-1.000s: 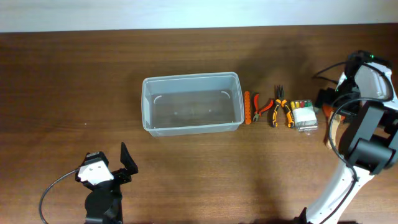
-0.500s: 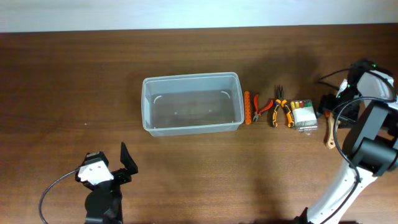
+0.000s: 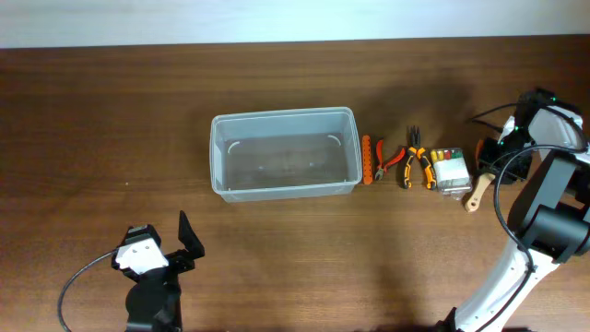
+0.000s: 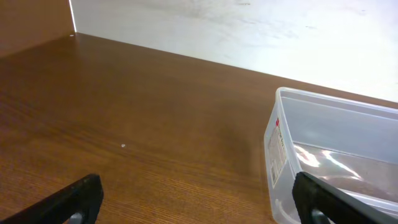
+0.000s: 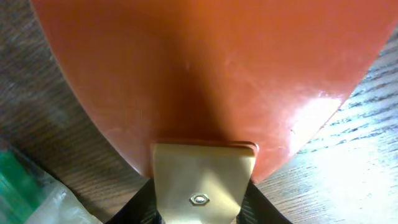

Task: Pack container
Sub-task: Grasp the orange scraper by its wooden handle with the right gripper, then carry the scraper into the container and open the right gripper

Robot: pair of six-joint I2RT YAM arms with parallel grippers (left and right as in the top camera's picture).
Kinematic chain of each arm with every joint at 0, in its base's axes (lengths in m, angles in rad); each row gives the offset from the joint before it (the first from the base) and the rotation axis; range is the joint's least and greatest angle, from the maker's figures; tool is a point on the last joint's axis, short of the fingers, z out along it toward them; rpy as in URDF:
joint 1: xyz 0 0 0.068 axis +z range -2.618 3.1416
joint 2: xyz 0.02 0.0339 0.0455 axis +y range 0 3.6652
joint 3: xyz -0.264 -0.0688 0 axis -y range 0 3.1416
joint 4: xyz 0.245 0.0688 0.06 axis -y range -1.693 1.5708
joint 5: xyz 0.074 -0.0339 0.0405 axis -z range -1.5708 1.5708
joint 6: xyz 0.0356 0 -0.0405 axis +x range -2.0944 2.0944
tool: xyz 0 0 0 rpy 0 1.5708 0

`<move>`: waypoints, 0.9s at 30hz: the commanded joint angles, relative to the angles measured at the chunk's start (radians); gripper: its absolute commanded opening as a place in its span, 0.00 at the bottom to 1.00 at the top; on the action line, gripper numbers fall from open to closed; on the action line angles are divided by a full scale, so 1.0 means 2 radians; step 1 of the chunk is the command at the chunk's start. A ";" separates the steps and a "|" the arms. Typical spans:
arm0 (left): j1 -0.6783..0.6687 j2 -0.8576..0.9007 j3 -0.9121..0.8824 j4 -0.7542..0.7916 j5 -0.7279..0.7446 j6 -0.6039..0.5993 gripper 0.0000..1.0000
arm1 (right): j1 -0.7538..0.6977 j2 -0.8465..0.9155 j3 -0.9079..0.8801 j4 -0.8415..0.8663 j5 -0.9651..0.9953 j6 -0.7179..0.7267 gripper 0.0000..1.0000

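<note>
The container (image 3: 281,116), a clear rectangular tub with nothing in it, stands mid-table; its near corner shows in the left wrist view (image 4: 281,163). At the far right my right gripper (image 3: 487,157) is low over a scraper with an orange blade (image 5: 205,68) and a tan handle (image 3: 475,195). In the right wrist view its black fingers press both sides of that handle (image 5: 202,180): shut on it. My left gripper (image 3: 189,242) rests near the front left, open (image 4: 202,208), holding nothing.
Right of the tub lie an orange tool (image 3: 366,159), red pliers (image 3: 388,158), orange-and-black pliers (image 3: 415,162) and a small clear case of coloured bits (image 3: 450,170). A corner of that case shows in the right wrist view (image 5: 25,186).
The right gripper's jaws have closed from wide open onto the scraper's handle. The handle's free end has swung left, toward the bit case. The left arm has not moved.
</note>
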 commanded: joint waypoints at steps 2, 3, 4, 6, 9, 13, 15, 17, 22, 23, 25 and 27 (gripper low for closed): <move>-0.002 -0.002 -0.002 0.000 -0.002 0.004 0.99 | -0.001 0.022 -0.020 0.003 0.011 0.019 0.24; -0.002 -0.002 -0.002 0.000 -0.002 0.004 0.99 | -0.001 0.022 -0.019 0.001 0.011 0.019 0.20; -0.002 -0.002 -0.002 0.000 -0.002 0.004 0.99 | -0.001 0.021 -0.018 -0.001 0.010 0.020 0.18; -0.002 -0.002 -0.002 0.000 -0.002 0.004 0.99 | -0.001 0.018 -0.010 -0.013 0.010 0.029 0.16; -0.002 -0.002 -0.002 0.000 -0.002 0.004 0.99 | 0.000 0.002 0.011 -0.035 0.006 0.037 0.15; -0.002 -0.002 -0.002 0.000 -0.002 0.004 0.99 | 0.007 -0.045 0.056 -0.073 0.003 0.037 0.15; -0.002 -0.002 -0.002 0.000 -0.002 0.004 0.99 | 0.018 -0.078 0.080 -0.089 -0.007 0.037 0.11; -0.002 -0.002 -0.002 0.000 -0.002 0.004 0.99 | 0.034 -0.114 0.100 -0.100 -0.022 0.036 0.07; -0.002 -0.002 -0.002 0.000 -0.002 0.004 0.99 | 0.113 -0.213 0.127 -0.097 -0.056 0.032 0.04; -0.002 -0.002 -0.002 0.000 -0.002 0.004 0.99 | 0.136 -0.230 0.127 -0.091 -0.057 0.030 0.04; -0.002 -0.002 -0.002 0.000 -0.002 0.004 0.99 | 0.191 -0.254 0.127 -0.080 -0.057 0.009 0.04; -0.002 -0.002 -0.002 0.000 -0.002 0.004 0.99 | 0.254 -0.264 0.127 -0.075 -0.057 -0.035 0.04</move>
